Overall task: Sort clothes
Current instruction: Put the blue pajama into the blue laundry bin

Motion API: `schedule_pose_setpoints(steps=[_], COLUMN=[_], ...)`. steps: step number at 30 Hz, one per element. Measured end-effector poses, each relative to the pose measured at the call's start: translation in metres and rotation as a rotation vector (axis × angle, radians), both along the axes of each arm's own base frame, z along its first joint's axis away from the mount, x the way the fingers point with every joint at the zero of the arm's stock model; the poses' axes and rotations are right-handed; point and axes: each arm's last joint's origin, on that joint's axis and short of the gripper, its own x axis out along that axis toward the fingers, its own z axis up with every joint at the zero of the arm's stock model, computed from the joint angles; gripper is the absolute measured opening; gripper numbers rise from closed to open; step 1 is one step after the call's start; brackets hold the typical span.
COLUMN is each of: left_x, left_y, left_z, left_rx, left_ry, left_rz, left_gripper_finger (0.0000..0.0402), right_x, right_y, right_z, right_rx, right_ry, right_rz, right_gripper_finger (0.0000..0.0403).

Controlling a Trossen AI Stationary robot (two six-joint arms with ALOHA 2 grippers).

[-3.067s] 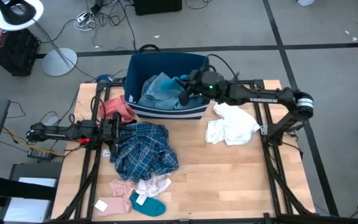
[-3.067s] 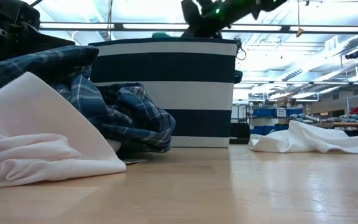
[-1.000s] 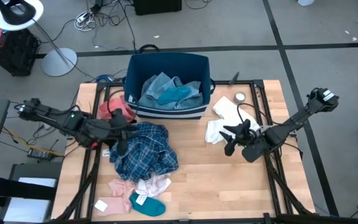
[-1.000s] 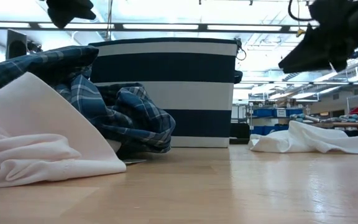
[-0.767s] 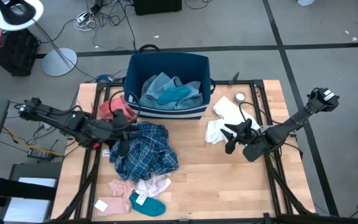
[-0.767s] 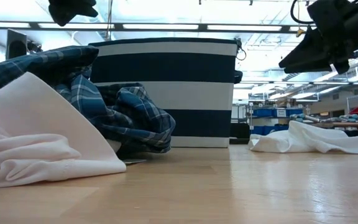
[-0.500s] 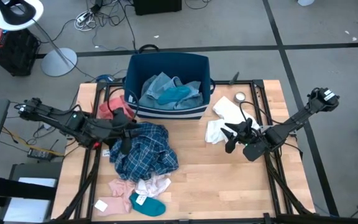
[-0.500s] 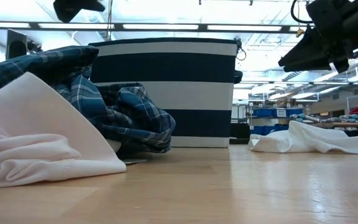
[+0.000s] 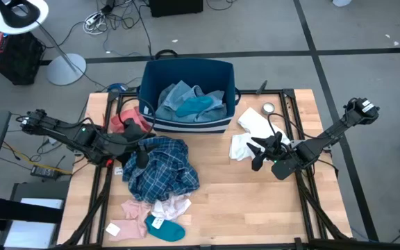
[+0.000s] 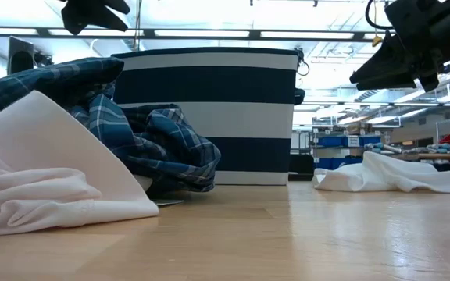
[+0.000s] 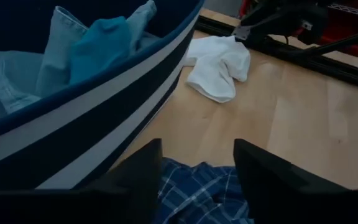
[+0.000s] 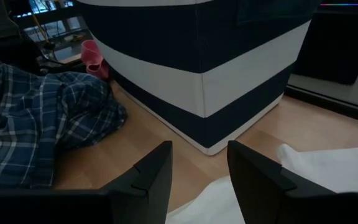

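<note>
Left tool (image 9: 142,154) spread, holding nothing, hovers over the blue plaid shirt (image 9: 160,169) mid-tabletop (image 9: 255,208). Right tool (image 9: 255,154) spread, holding nothing, above the white piece (image 9: 259,139) right of the striped bin (image 9: 217,69). Denim shirt (image 9: 176,97) and teal sock (image 9: 198,105) lie in the bin. Coral piece (image 9: 129,121) sits left of the bin; pale pink piece (image 9: 155,207) and another teal sock (image 9: 165,229) near the front edge. White tag (image 9: 113,228) beside them, writing unreadable.
</note>
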Motion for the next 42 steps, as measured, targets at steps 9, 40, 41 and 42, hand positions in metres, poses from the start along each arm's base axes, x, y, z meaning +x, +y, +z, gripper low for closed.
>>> schedule_pose_setpoints(steps=[9, 40, 41, 42], left_x=[0.005, 0.09, 0.092, 0.095], left_y=[-0.002, -0.025, -0.025, -0.024], left_z=[0.008, -0.135, -0.142, -0.148], left_rx=[-0.091, -0.152, -0.143, -0.143], left_ry=[-0.115, 0.708, 0.731, 0.752], left_rz=[-0.001, 0.054, 0.066, 0.074], left_gripper_finger=[0.0255, 0.0203, 0.0202, 0.0202], right_x=[0.0, 0.001, 0.001, 0.001], right_y=[0.0, 0.0, 0.0, 0.001], right_z=[0.0, 0.001, 0.001, 0.001], right_rx=[-0.002, 0.001, 0.001, 0.001], right_ry=[0.002, -0.005, -0.007, -0.009], right_rz=[0.0, 0.002, 0.003, 0.004], right_gripper_finger=[0.0154, 0.0153, 0.0153, 0.0153])
